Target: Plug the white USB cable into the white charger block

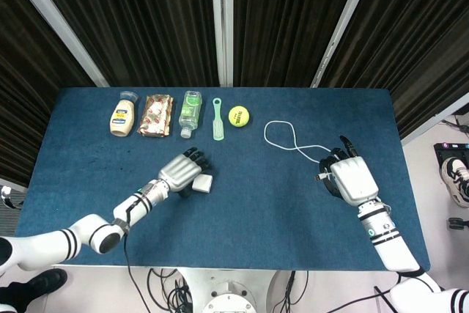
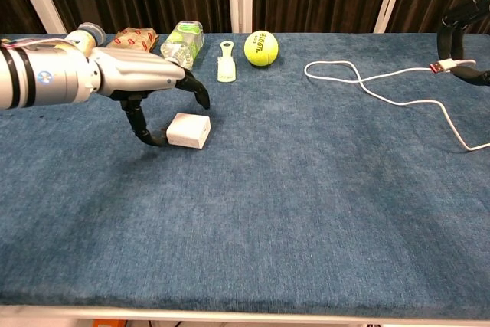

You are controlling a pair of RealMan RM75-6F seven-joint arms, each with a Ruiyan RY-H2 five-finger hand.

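The white charger block lies flat near the table's middle. My left hand arches over it, with the thumb low by the block's left end and the fingers spread above its far side; it has no firm hold on the block. My right hand, far right and partly cut off in the chest view, pinches the USB plug above the table. The white cable trails from the plug in a loop over the cloth.
Along the back edge lie a mayonnaise bottle, a red snack packet, a water bottle, a green brush and a yellow tennis ball. The table is covered in blue cloth.
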